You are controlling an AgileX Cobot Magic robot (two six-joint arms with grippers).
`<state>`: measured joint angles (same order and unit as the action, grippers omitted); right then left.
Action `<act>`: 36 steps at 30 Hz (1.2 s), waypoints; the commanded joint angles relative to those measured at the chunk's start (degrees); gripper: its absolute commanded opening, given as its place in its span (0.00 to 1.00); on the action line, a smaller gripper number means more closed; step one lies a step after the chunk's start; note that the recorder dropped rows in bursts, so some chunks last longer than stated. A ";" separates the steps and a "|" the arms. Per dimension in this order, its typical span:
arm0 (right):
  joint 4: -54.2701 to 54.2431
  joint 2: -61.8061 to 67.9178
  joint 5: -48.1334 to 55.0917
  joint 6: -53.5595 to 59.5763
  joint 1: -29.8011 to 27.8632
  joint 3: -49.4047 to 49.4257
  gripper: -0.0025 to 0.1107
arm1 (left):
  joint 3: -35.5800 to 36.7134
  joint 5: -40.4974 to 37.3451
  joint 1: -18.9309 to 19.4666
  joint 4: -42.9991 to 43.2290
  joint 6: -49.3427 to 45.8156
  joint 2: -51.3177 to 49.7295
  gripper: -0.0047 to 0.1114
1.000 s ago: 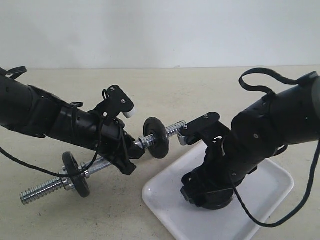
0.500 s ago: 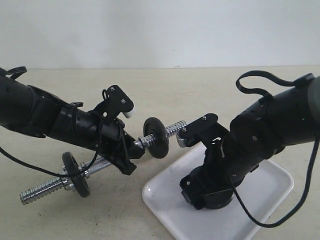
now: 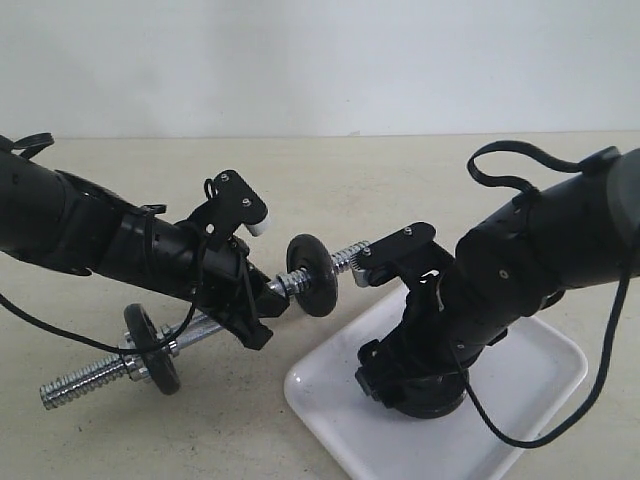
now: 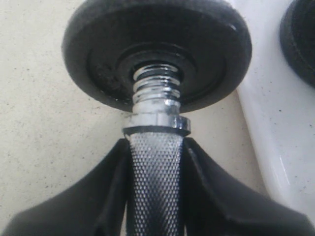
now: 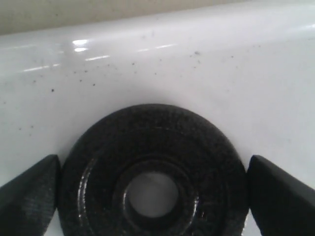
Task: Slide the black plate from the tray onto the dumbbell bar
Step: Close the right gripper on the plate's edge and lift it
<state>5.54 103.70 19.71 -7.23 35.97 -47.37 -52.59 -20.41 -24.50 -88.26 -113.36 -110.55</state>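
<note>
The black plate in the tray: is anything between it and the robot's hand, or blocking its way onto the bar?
Nothing visible. The right hand straddles the black plate, open, with no object between them. The threaded end of the dumbbell bar, facing the tray, is bare beyond the disc already on it.

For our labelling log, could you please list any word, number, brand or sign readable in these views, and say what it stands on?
None: no readable text shows in any view.
The black plate, the tray and the dumbbell bar carry no lettering, only texture, knurling and specks.
</note>
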 commanded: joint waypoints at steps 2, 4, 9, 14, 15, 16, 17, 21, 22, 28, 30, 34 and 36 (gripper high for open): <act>0.95 0.91 2.71 0.28 -0.13 0.27 0.57 | -0.21 -0.29 -0.09 -0.22 0.03 1.08 0.08; 0.95 0.91 3.36 0.80 -0.13 0.27 0.61 | -0.21 -0.29 -0.09 -0.22 0.03 1.08 0.08; 0.95 0.91 4.23 1.95 -0.13 0.27 0.78 | -0.21 -0.29 -0.09 -0.22 0.03 1.08 0.08; 0.95 0.91 5.72 1.78 -0.13 0.27 0.78 | -0.21 -0.29 -0.09 -0.22 0.03 1.08 0.08; 0.95 0.91 6.09 1.78 -0.13 0.27 0.78 | -0.21 -0.29 -0.09 -0.22 0.03 1.08 0.08; 0.95 0.91 6.22 1.78 -0.13 0.27 0.78 | -0.21 -0.29 -0.09 -0.22 0.03 1.08 0.08; 0.95 0.91 6.48 1.78 -0.13 0.27 0.78 | -0.21 -0.29 -0.09 -0.22 0.03 1.08 0.08; 0.95 0.91 6.46 1.78 -0.13 0.15 0.78 | -0.21 -0.29 -0.09 -0.22 0.03 1.08 0.08; 0.95 0.91 6.60 1.78 -0.13 -0.09 0.79 | -0.21 -0.29 -0.09 -0.22 0.03 1.08 0.08; 0.53 0.91 7.25 1.78 -0.13 -1.43 0.80 | -0.21 -0.14 -0.09 -0.22 0.03 1.08 0.08; 0.53 0.91 7.68 1.78 -0.13 -1.43 0.87 | -0.21 -0.03 -0.09 -0.22 0.03 1.08 0.08; 0.29 0.91 7.97 1.78 -0.13 -1.43 0.95 | -0.21 0.11 -0.09 -0.22 0.03 1.08 0.08; 0.29 0.91 8.81 1.78 -0.13 -1.43 0.95 | -0.21 0.11 -0.09 -0.22 0.03 1.08 0.08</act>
<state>5.05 103.93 25.35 -6.45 35.97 -49.07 -52.59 -20.41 -24.50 -88.26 -113.36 -110.55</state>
